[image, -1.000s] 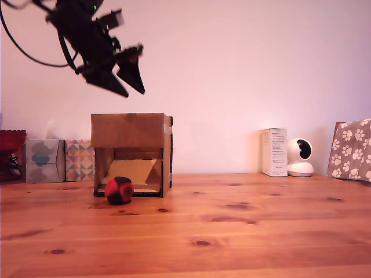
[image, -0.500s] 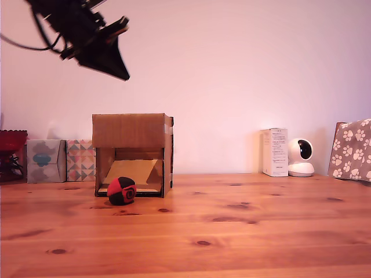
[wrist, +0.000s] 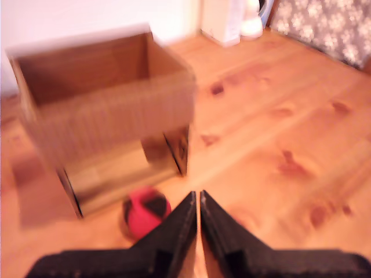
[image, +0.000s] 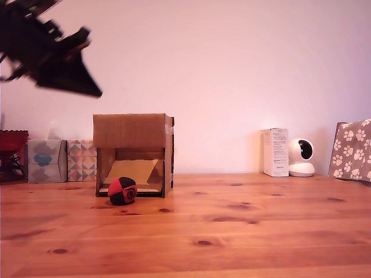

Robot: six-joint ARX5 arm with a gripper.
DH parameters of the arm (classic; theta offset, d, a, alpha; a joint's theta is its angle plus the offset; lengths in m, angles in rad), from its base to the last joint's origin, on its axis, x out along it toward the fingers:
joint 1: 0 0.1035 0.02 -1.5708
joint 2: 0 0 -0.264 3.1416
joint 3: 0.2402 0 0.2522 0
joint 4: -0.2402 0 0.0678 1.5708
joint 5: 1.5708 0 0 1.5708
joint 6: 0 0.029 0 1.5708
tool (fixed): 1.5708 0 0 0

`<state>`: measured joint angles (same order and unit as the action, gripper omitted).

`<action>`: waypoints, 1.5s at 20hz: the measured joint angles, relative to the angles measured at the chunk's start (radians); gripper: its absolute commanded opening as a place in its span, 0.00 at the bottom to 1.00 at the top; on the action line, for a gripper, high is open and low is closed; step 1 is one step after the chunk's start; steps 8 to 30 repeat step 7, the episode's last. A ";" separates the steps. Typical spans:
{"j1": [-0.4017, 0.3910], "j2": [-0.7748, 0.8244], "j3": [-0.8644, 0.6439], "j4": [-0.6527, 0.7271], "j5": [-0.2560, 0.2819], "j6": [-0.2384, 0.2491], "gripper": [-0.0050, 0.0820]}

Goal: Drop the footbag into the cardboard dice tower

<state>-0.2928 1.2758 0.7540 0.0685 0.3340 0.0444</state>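
Note:
The red and black footbag (image: 122,190) rests on the wooden table just in front of the cut-out of the brown cardboard dice tower (image: 133,130). A slanted ramp shows inside the tower's front opening. The wrist view is blurred but shows the footbag (wrist: 145,211) below the tower's open top (wrist: 104,104). My gripper (image: 93,91) hangs high in the air, above the tower and toward the exterior view's left. Its two black fingers (wrist: 197,202) are pressed together with nothing between them.
Two patterned tissue boxes (image: 61,160) and a red bowl (image: 11,141) stand at the exterior view's left of the tower. A white carton (image: 274,152), a small white camera (image: 301,157) and a paw-print bag (image: 351,149) stand at the right, along the wall.
My gripper has swung toward the exterior view's left, away from above the tower, and its fingers have closed. The footbag has rolled slightly right and settled in front of the cut-out.

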 measured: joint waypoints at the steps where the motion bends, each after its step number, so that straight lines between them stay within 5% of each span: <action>1: 0.000 -0.024 -0.042 0.021 -0.001 -0.012 0.03; 7: 0.048 -0.257 -0.253 0.059 -0.022 -0.074 0.03; 30: 0.048 -0.257 -0.253 0.059 -0.022 -0.074 0.03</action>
